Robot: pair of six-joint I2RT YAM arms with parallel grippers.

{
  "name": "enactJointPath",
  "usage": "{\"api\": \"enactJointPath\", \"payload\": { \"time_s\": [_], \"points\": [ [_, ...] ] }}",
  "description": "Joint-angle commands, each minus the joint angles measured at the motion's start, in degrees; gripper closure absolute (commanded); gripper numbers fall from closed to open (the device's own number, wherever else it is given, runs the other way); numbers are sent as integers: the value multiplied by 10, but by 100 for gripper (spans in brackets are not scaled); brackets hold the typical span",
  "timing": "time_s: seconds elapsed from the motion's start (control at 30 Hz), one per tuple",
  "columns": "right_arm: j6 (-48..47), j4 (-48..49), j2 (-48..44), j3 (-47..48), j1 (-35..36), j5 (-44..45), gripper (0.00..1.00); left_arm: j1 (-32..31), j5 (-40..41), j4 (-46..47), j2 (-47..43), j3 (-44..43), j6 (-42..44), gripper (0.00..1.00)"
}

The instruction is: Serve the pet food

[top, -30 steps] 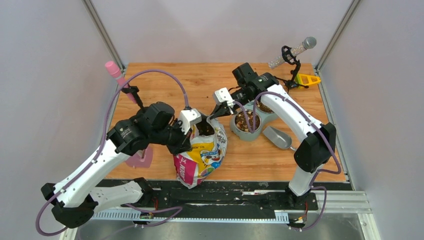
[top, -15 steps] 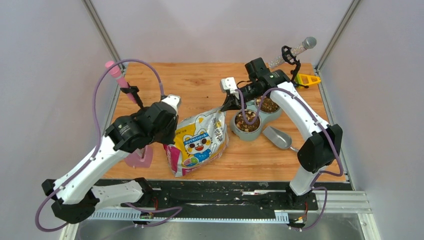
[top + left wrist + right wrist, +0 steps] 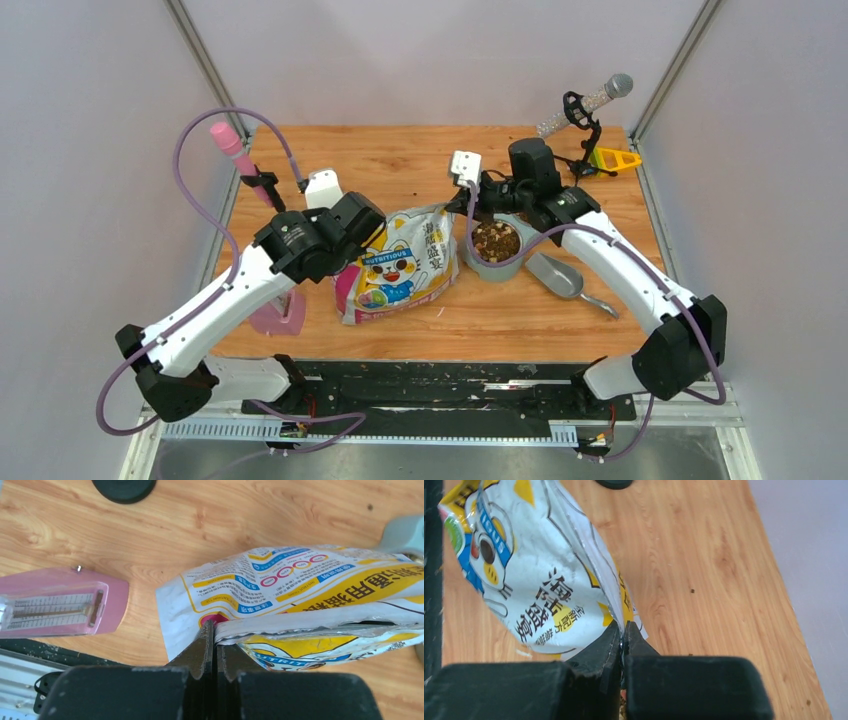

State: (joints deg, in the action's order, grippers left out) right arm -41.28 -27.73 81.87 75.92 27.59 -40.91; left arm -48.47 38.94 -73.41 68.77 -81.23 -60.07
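The pet food (image 3: 495, 240), brown kibble, fills a grey bowl (image 3: 470, 258) right of centre. The colourful cat bag (image 3: 405, 265) is held up by its top edge over the wooden table, stretched between both grippers. My left gripper (image 3: 215, 630) is shut on the bag's silver-lined edge (image 3: 260, 630) at its left end, seen from above at the left gripper (image 3: 350, 258). My right gripper (image 3: 621, 630) is shut on the bag's upper right corner (image 3: 616, 597), which the top view shows under the right gripper (image 3: 452, 206) beside the bowl. No kibble inside the bag shows.
A grey scoop (image 3: 555, 275) lies right of the bowl. A pink device (image 3: 280, 315) sits near the front left edge. A pink microphone (image 3: 228, 140) stands back left, a silver microphone on a stand (image 3: 590, 100) and a yellow piece (image 3: 613, 158) back right.
The bag stood upright with its mouth open; the mouth has now been pulled shut. Both arms moved toward the back with it, still gripping.
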Motion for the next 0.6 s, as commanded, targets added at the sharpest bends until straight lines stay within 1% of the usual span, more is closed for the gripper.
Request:
{"api": "enactJointPath", "payload": {
  "time_s": [0.0,0.03,0.07,0.1,0.13,0.17,0.2,0.23,0.27,0.3,0.33,0.37,0.43,0.5,0.53,0.57],
  "points": [
    [145,229,-55,-14,-43,312,100,32,359,-190,-21,-74,-33,100],
    [149,265,-59,-31,-41,328,100,32,368,-193,-17,-81,-34,100],
    [148,288,-60,-39,-39,343,100,32,380,-204,-11,-95,-57,100],
    [154,301,-59,-43,-39,356,100,32,384,-214,-9,-100,-63,100],
    [152,295,-58,-42,-39,351,100,32,387,-211,-9,-104,-55,100],
    [136,266,-55,-37,-39,321,100,32,382,-164,-12,-102,-31,100],
    [129,252,-52,-35,-39,279,100,32,360,-106,-21,-85,83,100],
    [122,229,-50,-31,-39,233,100,32,301,-7,-29,-73,144,100],
    [106,194,-44,-20,-39,153,100,32,264,44,-47,-38,265,100],
    [111,172,-37,-11,-39,124,100,32,172,138,-58,1,309,100],
    [125,150,-25,1,-40,62,100,32,127,175,-78,20,358,99],
    [123,124,-13,16,-39,13,100,32,58,229,-87,55,376,98],
    [133,78,9,54,-39,-38,100,32,-8,276,-109,95,395,96],
    [143,59,25,87,-39,-38,100,32,-35,280,-123,108,400,89],
    [147,55,33,99,-39,-27,100,32,-38,270,-124,108,397,82],
    [149,51,39,116,-39,-16,100,32,-34,268,-127,107,391,78]
  ]
}}
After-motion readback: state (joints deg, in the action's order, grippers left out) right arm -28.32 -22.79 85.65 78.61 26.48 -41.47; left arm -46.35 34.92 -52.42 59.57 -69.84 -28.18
